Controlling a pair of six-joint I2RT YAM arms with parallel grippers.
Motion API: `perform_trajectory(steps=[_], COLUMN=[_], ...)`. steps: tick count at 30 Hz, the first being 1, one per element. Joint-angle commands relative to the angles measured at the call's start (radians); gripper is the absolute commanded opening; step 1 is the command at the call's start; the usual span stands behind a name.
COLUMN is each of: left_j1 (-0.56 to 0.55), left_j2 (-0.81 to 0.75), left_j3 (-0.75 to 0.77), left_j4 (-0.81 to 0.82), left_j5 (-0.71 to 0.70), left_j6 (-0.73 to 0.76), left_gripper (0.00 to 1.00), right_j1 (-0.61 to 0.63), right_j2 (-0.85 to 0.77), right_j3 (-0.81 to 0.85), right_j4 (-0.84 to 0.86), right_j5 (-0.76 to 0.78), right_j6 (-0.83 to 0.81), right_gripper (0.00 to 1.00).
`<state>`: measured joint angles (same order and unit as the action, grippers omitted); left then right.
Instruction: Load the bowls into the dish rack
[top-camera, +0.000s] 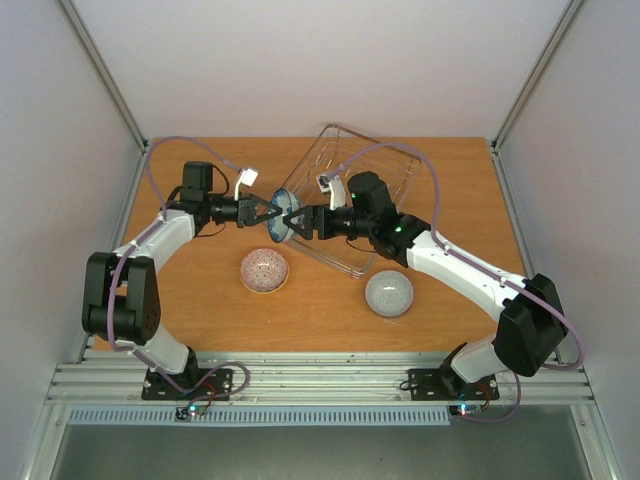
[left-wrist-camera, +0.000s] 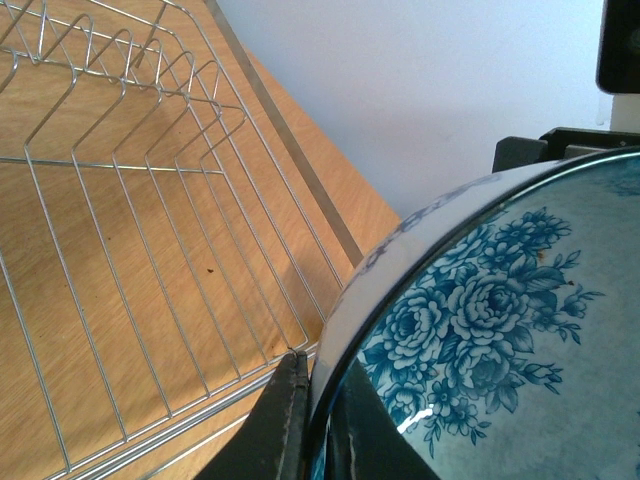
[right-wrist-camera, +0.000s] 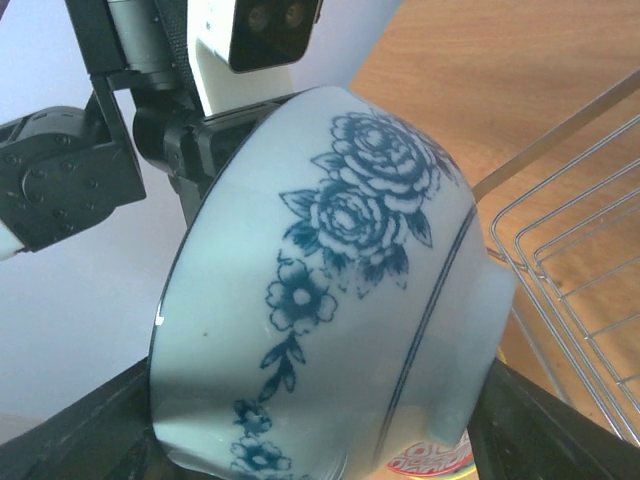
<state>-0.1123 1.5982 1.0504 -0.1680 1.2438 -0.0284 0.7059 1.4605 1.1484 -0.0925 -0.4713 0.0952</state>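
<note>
A blue-and-white flowered bowl (top-camera: 283, 215) hangs on its side above the table between both grippers, beside the near-left corner of the wire dish rack (top-camera: 400, 175). My left gripper (top-camera: 268, 210) is shut on its rim; in the left wrist view its jaws (left-wrist-camera: 318, 365) pinch the rim of the bowl (left-wrist-camera: 500, 320). My right gripper (top-camera: 298, 222) straddles the bowl (right-wrist-camera: 330, 300) from rim to foot, with its fingers (right-wrist-camera: 100, 430) against both sides. A pink-red patterned bowl (top-camera: 264, 270) and a pale grey bowl (top-camera: 389, 293) sit on the table in front.
The dish rack (left-wrist-camera: 150, 165) lies at an angle at the back centre of the wooden table; its corner shows in the right wrist view (right-wrist-camera: 570, 250). The pink-red bowl's rim (right-wrist-camera: 430, 462) shows under the held bowl. Walls and metal posts surround the table.
</note>
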Motion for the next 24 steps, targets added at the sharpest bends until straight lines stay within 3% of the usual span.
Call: perform_trajectory(steps=[1, 7, 12, 13, 14, 16, 19, 24], left_j1=[0.000, 0.000, 0.000, 0.000, 0.000, 0.000, 0.000, 0.000], left_j2=[-0.028, -0.026, -0.019, -0.017, -0.015, -0.015, -0.037, -0.089], left_j3=[-0.007, -0.011, -0.010, -0.009, -0.006, 0.002, 0.011, -0.011], left_j4=[0.091, 0.104, 0.106, 0.106, 0.099, 0.063, 0.013, 0.014], left_j5=[0.050, 0.059, 0.044, 0.029, 0.013, -0.040, -0.171, -0.433], left_j6=[-0.044, -0.054, -0.062, -0.065, -0.065, -0.051, -0.007, 0.021], left_gripper=[0.00, 0.00, 0.00, 0.00, 0.05, 0.37, 0.63, 0.71], right_j1=[0.001, 0.000, 0.001, 0.001, 0.001, 0.001, 0.001, -0.006], right_j2=[0.014, 0.023, 0.022, 0.021, 0.019, 0.015, 0.027, 0.081], right_j3=[-0.010, -0.012, -0.005, 0.000, 0.008, 0.035, 0.111, 0.234], right_j4=[0.074, 0.089, 0.084, 0.072, 0.053, -0.006, -0.142, -0.325], right_j5=[-0.066, -0.078, -0.058, -0.040, -0.020, 0.050, 0.211, 0.563], right_j6=[0.036, 0.038, 0.027, 0.016, 0.005, -0.026, -0.076, -0.174], right_gripper=[0.70, 0.38, 0.03, 0.01, 0.01, 0.01, 0.01, 0.01])
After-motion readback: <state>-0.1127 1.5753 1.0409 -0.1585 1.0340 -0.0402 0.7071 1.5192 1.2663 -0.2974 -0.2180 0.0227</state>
